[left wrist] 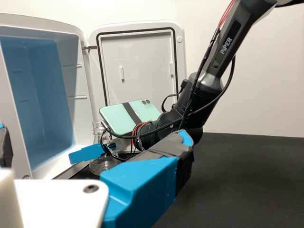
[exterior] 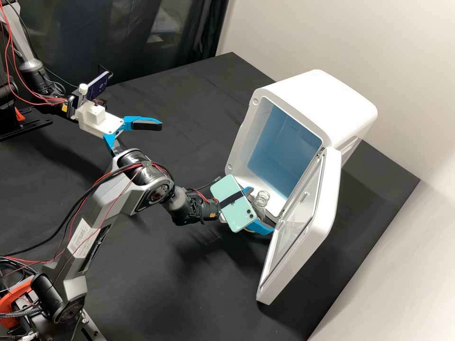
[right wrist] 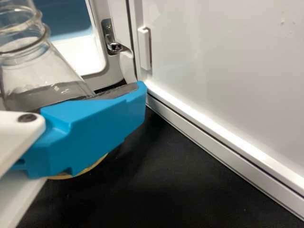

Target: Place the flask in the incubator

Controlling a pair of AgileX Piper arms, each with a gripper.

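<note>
Flask [exterior: 261, 199] pinched by right claw [exterior: 262, 212] at open incubator [exterior: 327, 109] mouth (door [exterior: 303, 222] swung wide), near counter [exterior: 189, 94] middle; left claw [exterior: 135, 135] held spread.

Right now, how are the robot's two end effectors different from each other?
The left end effector is open and empty; the right end effector is shut on the flask. The left end effector hangs above the bench, well away from the incubator; the right end effector sits low at the incubator's opening, beside its open door. Both have bright blue fingers.
</note>
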